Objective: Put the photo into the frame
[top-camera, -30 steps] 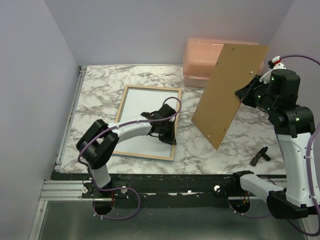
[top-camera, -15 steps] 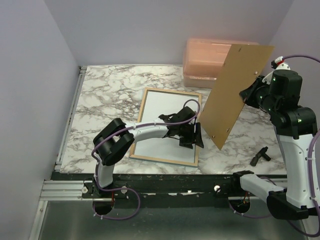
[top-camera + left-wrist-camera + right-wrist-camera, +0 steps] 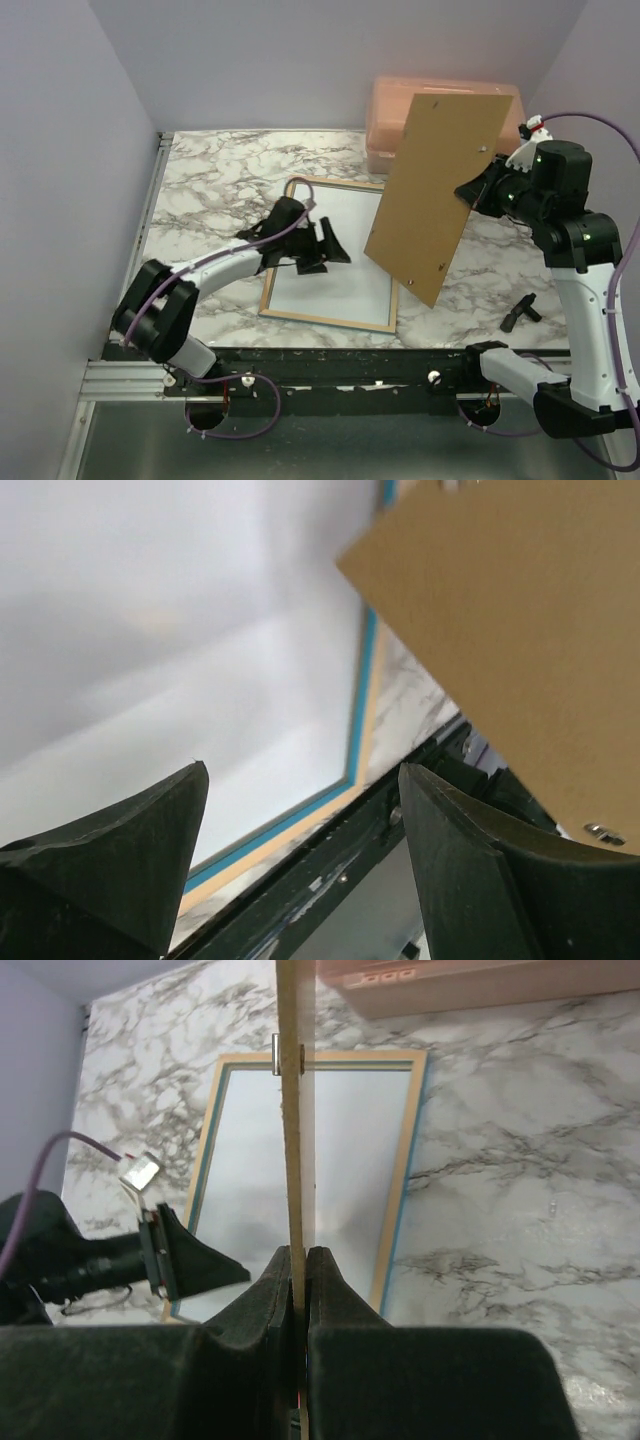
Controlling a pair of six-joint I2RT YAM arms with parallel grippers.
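- Here we count one frame (image 3: 325, 320), flat on the marble table (image 3: 200, 190), pale back up; its white infill (image 3: 335, 295) we cannot identify.
- One left gripper (image 3: 322, 253) hovers above it, fingers apart.
- One right gripper (image 3: 482, 186) clamps one brown board (image 3: 435, 190), which hides the frame's far right corner.

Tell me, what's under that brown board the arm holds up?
Below the board the frame lies on the marble table, pale back up, a white sheet inside. From above, the board hides the frame's far right corner; the sheet's other side cannot be seen.
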